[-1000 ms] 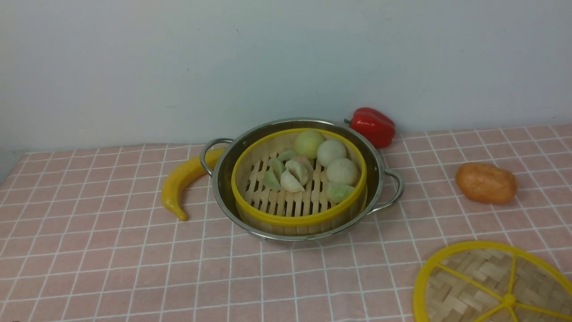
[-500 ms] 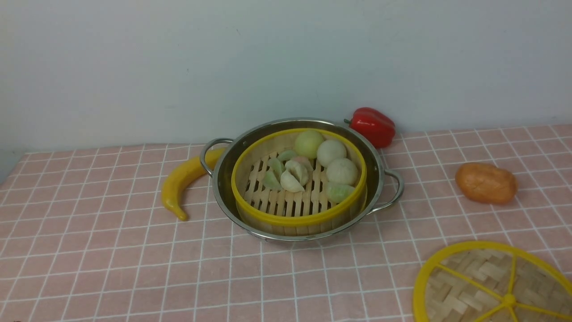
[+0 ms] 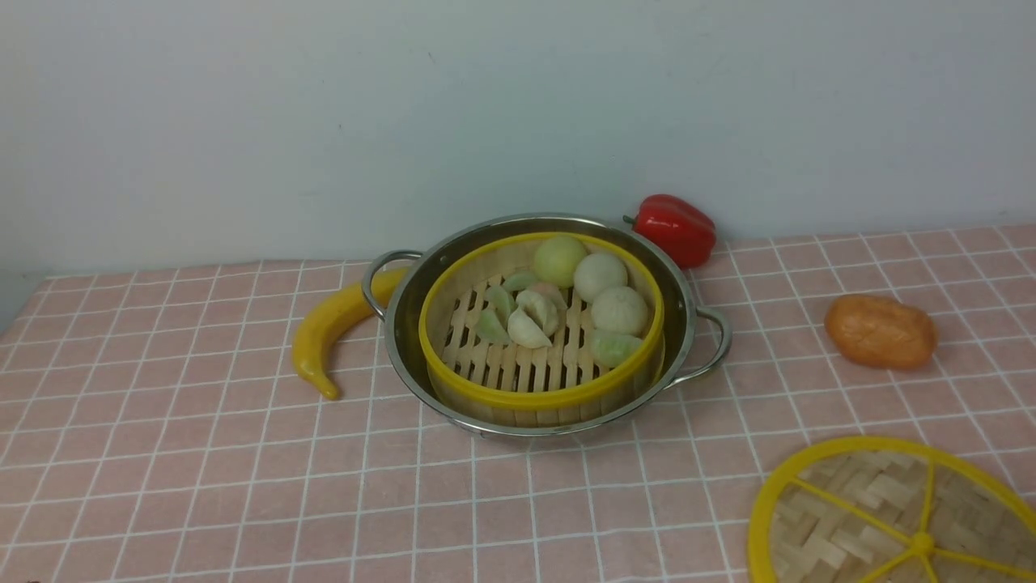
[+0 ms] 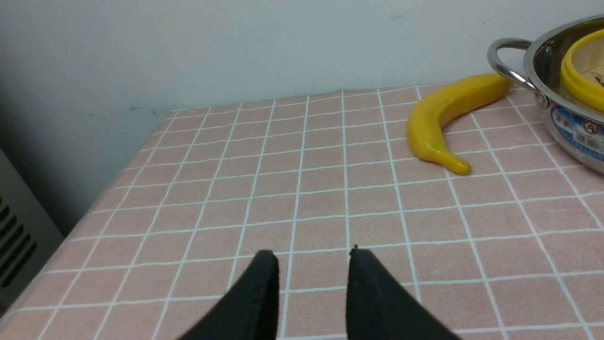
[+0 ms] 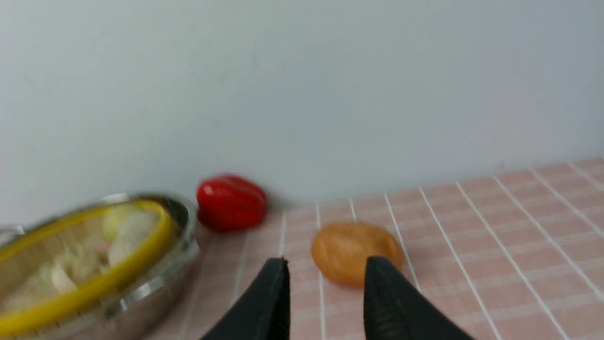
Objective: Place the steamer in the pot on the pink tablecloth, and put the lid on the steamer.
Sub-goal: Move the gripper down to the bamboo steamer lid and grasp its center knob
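The steamer [image 3: 534,398], a bamboo basket with a yellow rim and toy buns and dumplings inside, sits in the shiny pot [image 3: 402,340] on the pink tablecloth [image 3: 202,470]. The lid [image 3: 866,502], a flat woven disc with yellow rim and spokes, lies on the cloth at the near right, partly cut off by the frame. Neither gripper shows in the front view. In the left wrist view my left gripper [image 4: 311,252] is open over bare cloth, left of the pot [image 4: 561,123]. My right gripper [image 5: 329,259] is open and empty, with the pot [image 5: 155,288] off to one side; this view is blurred.
A yellow banana [image 3: 328,328] lies against the pot's left handle. A red pepper [image 3: 676,228] sits behind the pot by the wall. An orange lump [image 3: 881,332] rests on the cloth to the right. The cloth's left edge drops off near a grey unit [image 4: 14,236].
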